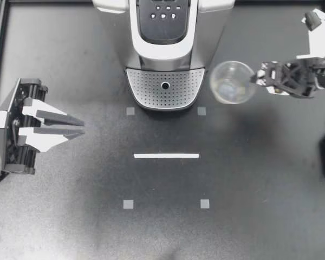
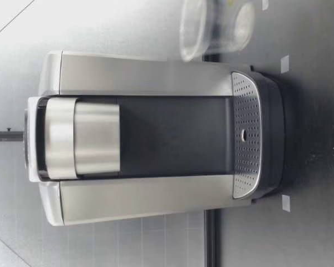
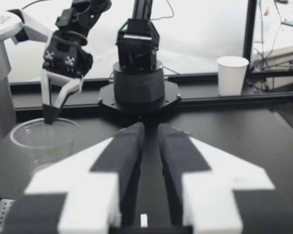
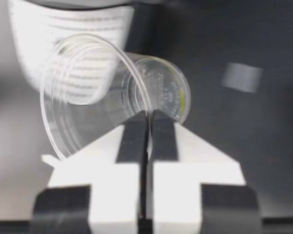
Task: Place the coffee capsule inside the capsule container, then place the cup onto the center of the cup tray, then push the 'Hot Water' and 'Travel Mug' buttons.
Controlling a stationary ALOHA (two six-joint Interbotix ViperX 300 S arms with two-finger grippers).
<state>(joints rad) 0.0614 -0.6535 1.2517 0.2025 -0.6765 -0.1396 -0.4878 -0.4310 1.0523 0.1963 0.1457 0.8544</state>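
Note:
A clear plastic cup [image 1: 233,82] is held in the air to the right of the coffee machine's perforated cup tray [image 1: 165,86]. My right gripper [image 1: 257,77] is shut on the cup's rim, one finger inside and one outside, as the right wrist view shows with the cup [image 4: 112,87] pinched at the gripper [image 4: 147,115]. My left gripper [image 1: 80,127] rests at the table's left, fingers almost together, nothing between them [image 3: 150,130]. The machine's buttons [image 1: 163,13] sit on its top panel. The low view shows the cup [image 2: 217,25] beside the machine [image 2: 145,139]. No coffee capsule is visible.
A white tape line [image 1: 166,156] and small square markers [image 1: 128,204] lie on the dark table in front of the machine. A white paper cup [image 3: 232,74] stands off the table behind the right arm's base [image 3: 138,87].

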